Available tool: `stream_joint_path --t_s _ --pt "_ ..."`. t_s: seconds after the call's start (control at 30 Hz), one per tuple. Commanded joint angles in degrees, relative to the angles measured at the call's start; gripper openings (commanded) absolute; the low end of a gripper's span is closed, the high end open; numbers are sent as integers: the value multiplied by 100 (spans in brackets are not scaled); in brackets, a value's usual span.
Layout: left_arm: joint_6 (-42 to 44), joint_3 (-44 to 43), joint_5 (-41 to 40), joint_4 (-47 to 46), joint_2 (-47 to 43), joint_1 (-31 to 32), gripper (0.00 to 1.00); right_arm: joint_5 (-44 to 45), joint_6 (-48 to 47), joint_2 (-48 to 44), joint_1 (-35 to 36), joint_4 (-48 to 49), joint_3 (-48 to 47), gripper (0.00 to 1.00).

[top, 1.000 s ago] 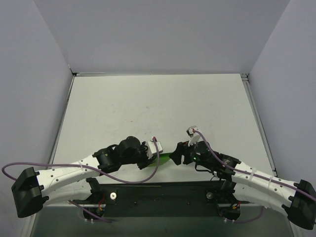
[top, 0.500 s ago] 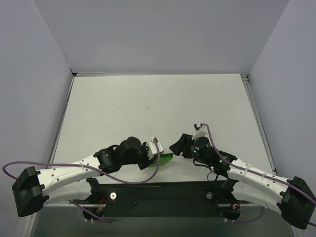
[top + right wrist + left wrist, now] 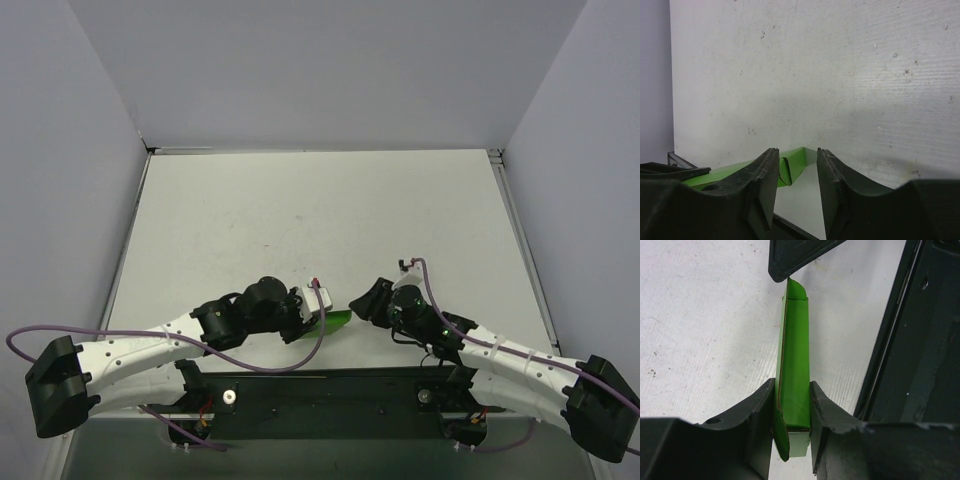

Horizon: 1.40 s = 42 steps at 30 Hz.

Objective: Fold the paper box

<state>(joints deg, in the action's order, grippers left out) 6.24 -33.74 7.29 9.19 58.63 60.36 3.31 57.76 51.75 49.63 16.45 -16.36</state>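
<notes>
The paper box is a bright green opened-out card sleeve. In the left wrist view my left gripper [image 3: 792, 407] is shut on the paper box [image 3: 794, 350], which sticks out forward from the jaws with small flaps at both ends. In the top view the box [image 3: 337, 320] lies low over the table's near edge, between my left gripper [image 3: 316, 304] and right gripper [image 3: 362, 302]. In the right wrist view my right gripper [image 3: 797, 150] is open, with the box's far end flap [image 3: 795, 162] in the gap, close to the left finger [image 3: 765, 172].
The black base plate [image 3: 330, 385] runs along the near table edge just below the box, and it also shows as a black rail in the left wrist view [image 3: 920, 340]. Purple cables [image 3: 320, 335] loop off both wrists. Grey walls enclose the white table [image 3: 320, 210].
My right gripper lifted off the box's end, turned, then came back down to the box's right end. My left gripper has kept hold of the box and stayed put.
</notes>
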Motion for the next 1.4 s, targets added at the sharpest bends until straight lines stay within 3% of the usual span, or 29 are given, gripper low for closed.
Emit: stream_joint_path --t_s 0.0,0.1,0.2,0.53,0.97,1.03,1.2,1.37 --pt "-26 -107 -87 232 113 37 0 214 201 -86 91 130 89 33" --pt "-44 -124 -122 250 131 37 0 363 227 -77 248 113 107 18" --pt "-53 -125 -96 259 157 37 0 477 236 -51 372 8 98 17" --pt "-44 -116 -35 241 131 46 0 697 377 -349 179 -265 54 36" --pt "-44 -133 -52 259 149 46 0 838 465 -367 345 -81 -69 44" --pt "-44 -133 -70 259 149 46 0 847 465 -297 407 -45 -78 49" --pt "-44 -125 -70 259 166 55 0 890 465 -218 522 69 -95 50" --pt "-53 -142 -96 267 166 55 0 890 491 -209 557 52 -78 42"
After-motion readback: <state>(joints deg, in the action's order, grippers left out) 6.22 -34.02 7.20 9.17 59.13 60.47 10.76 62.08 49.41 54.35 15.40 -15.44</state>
